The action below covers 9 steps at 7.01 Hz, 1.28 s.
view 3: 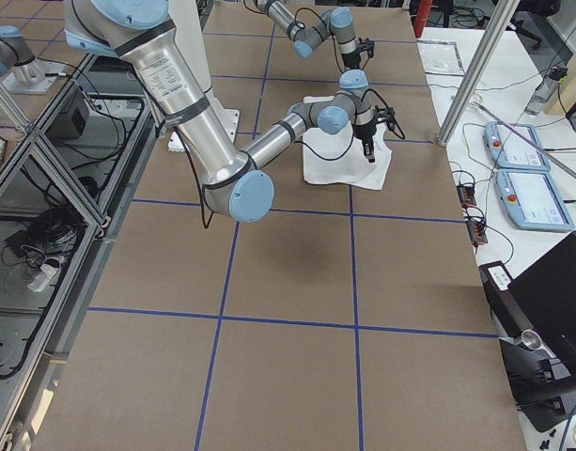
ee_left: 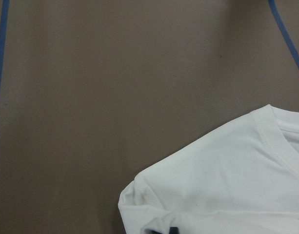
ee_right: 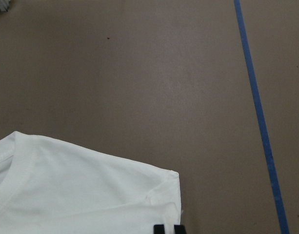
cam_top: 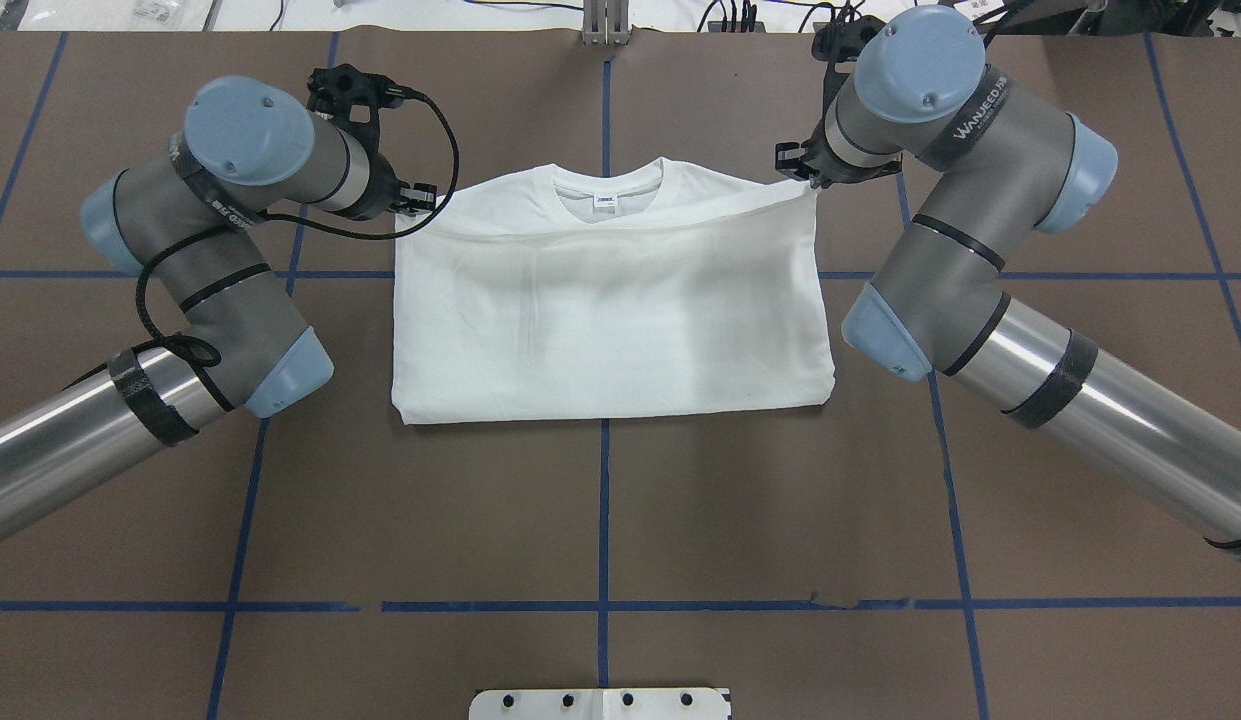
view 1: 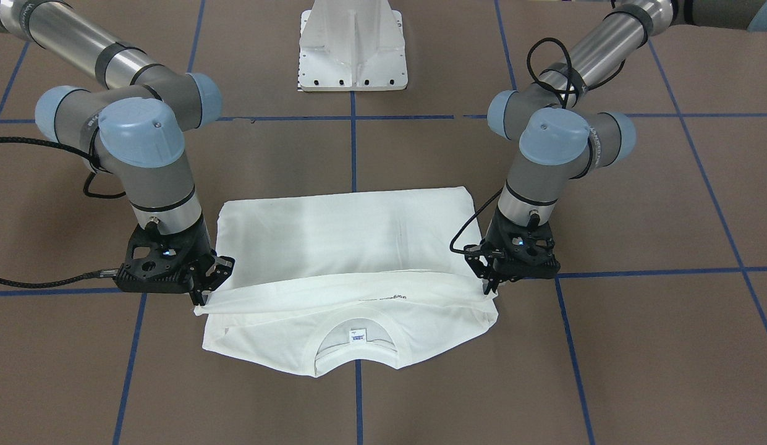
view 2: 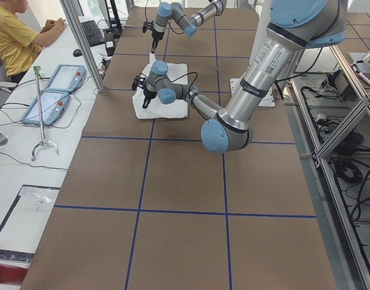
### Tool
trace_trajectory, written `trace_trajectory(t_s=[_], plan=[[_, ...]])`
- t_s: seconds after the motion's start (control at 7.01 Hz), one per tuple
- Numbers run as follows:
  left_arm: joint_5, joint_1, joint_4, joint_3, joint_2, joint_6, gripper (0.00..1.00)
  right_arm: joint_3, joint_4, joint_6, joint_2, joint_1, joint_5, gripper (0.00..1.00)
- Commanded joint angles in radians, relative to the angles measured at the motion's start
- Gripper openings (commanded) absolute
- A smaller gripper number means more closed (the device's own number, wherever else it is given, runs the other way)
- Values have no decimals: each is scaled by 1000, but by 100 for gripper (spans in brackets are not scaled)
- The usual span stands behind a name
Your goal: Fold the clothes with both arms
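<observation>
My left tool (view 1: 489, 283) and right tool (view 1: 201, 298) each pinch the white T-shirt's (view 1: 340, 228) raised edge, which spans left to right, with the collar (view 1: 358, 355) just beyond on the far side.

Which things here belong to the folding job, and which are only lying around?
For the job: white T-shirt, left gripper, right gripper, both shut on its raised edge.
Just lying about: white pedestal base, teach pendants, keyboard on the side bench.
</observation>
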Motion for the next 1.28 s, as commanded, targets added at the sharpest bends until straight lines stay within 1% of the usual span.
trace_trajectory(t_s=[0.0, 0.14, 0.29, 0.57, 0.71, 0.86, 1.0, 1.14], plan=[[-5, -7, -1, -27, 9, 97, 100, 0, 2, -3, 4, 0, -3, 100], [-7, -6, -6, -58, 27, 96, 100, 1, 3, -9, -3, 1, -1, 100], [-7, 9, -6, -131, 73, 86, 100, 9, 3, -6, -2, 0, -1, 100], [-7, 95, -23, -315, 249, 3, 100, 26, 3, -1, -6, 0, -1, 100], [1, 165, -55, -342, 291, -81, 100, 29, 3, 3, -9, 1, -1, 100], [14, 227, -93, -322, 296, -139, 89, 29, 3, 3, -8, 0, -1, 100], [31, 240, -101, -317, 301, -178, 79, 29, 3, 3, -8, 0, -1, 100], [33, 252, -101, -307, 301, -197, 75, 29, 3, 3, -8, 1, -1, 100]])
